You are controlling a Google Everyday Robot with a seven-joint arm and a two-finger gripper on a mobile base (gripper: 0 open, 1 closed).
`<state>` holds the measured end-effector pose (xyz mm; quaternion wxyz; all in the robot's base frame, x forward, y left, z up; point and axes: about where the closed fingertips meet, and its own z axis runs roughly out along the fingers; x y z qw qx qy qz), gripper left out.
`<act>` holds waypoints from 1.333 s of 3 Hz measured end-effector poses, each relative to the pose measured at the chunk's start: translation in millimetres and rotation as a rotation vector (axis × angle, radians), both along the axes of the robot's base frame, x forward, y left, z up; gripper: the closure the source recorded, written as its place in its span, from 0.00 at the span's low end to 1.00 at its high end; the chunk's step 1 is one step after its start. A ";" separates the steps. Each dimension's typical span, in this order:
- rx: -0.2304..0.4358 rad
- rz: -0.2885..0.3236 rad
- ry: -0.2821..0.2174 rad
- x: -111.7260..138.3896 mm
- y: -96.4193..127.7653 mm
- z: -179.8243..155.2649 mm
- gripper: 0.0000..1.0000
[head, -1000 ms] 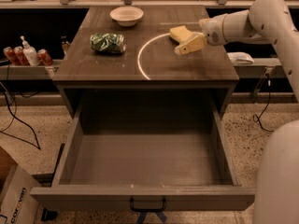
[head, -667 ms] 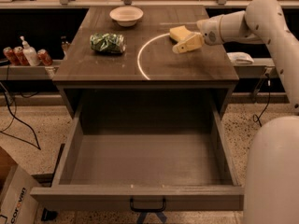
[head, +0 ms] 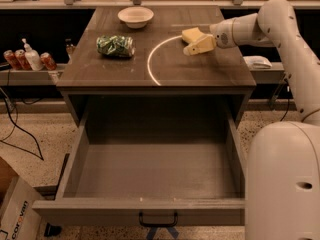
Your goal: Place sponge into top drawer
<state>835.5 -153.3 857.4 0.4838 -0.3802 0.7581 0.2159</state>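
Observation:
The pale-yellow sponge [head: 190, 33] lies on the right rear part of the cabinet top [head: 165, 69]. My gripper [head: 200, 45] reaches in from the right and sits right at the sponge's front right edge, low over the top; I cannot tell whether it touches the sponge. The top drawer [head: 155, 171] is pulled wide open below the cabinet top and holds nothing. Its flat front with the dark handle [head: 157, 219] is nearest the camera.
A green shiny wrinkled bag [head: 115, 46] lies on the left of the top and a white bowl [head: 135, 16] stands at the back. Cans and a bottle [head: 27, 59] stand on a shelf at left. A cardboard box [head: 15, 214] sits bottom left. My white arm [head: 282, 184] fills the lower right.
My gripper has moved a little to the left and back, closer to the sponge. The sponge, bag, bowl and drawer have not moved.

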 end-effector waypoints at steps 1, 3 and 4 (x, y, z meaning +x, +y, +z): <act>0.018 -0.018 0.022 9.5 1.4 -5.5 0.19; 0.013 -0.029 0.033 15.8 1.5 -8.5 0.72; -0.014 -0.016 0.021 11.2 3.3 -2.4 0.95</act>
